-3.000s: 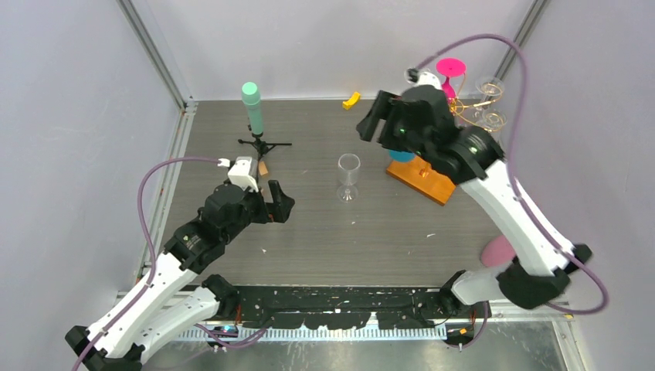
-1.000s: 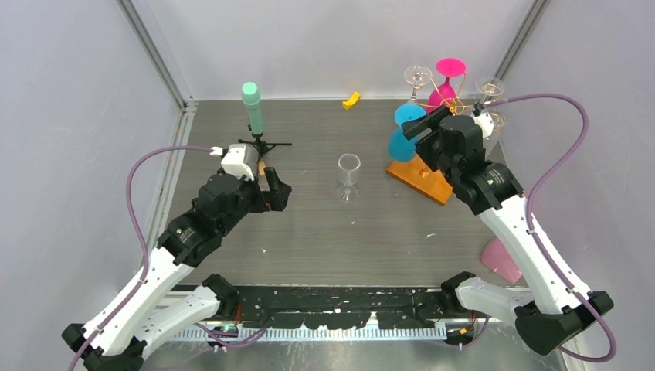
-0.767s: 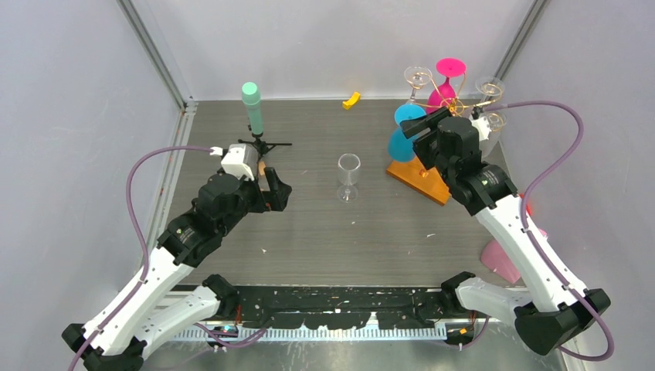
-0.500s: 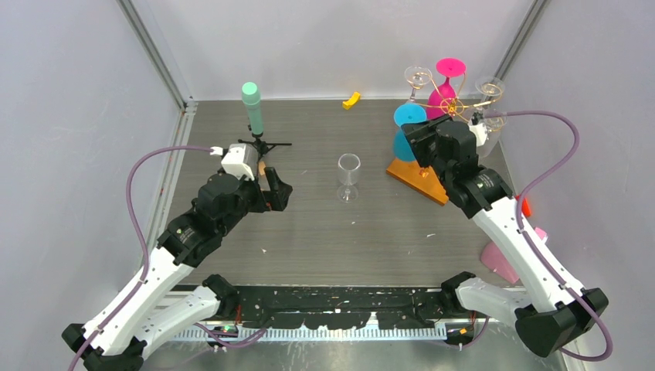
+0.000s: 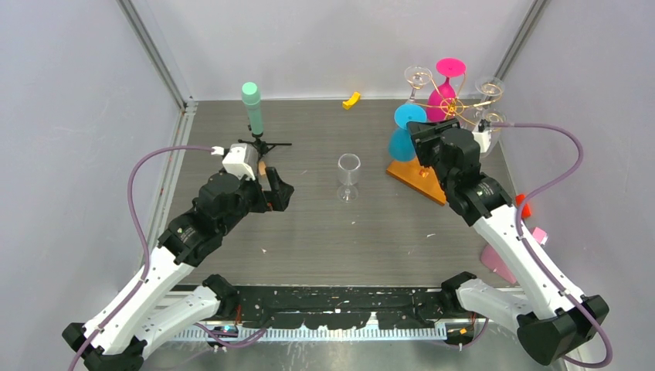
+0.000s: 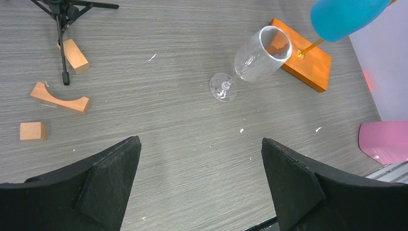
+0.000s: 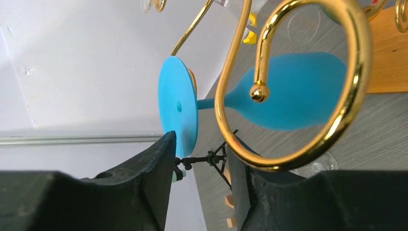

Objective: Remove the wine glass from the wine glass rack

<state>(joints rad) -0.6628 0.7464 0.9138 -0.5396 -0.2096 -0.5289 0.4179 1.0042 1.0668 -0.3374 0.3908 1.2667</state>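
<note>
half open, right end effector (image 7: 202,144) astride glass (image 7: 298,91)

The gold wine glass rack (image 5: 456,103) has an orange-brown base; blue wine glass (image 5: 400,144), pink wine glass (image 5: 450,67); grey streaked surface (image 5: 324,232).

Right tool (image 5: 417,134) at the blue wine glass (image 5: 398,145) on the gold wine glass rack (image 5: 450,101). Clear wine glass (image 5: 349,175) upright on the tabletop (image 5: 347,239), left tool (image 5: 276,188) near it.

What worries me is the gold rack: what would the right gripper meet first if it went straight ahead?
Most likely the blue wine glass, whose round foot sits at the right gripper tips. The wine glass rack curls its gold scroll close alongside; depth unclear.
</note>
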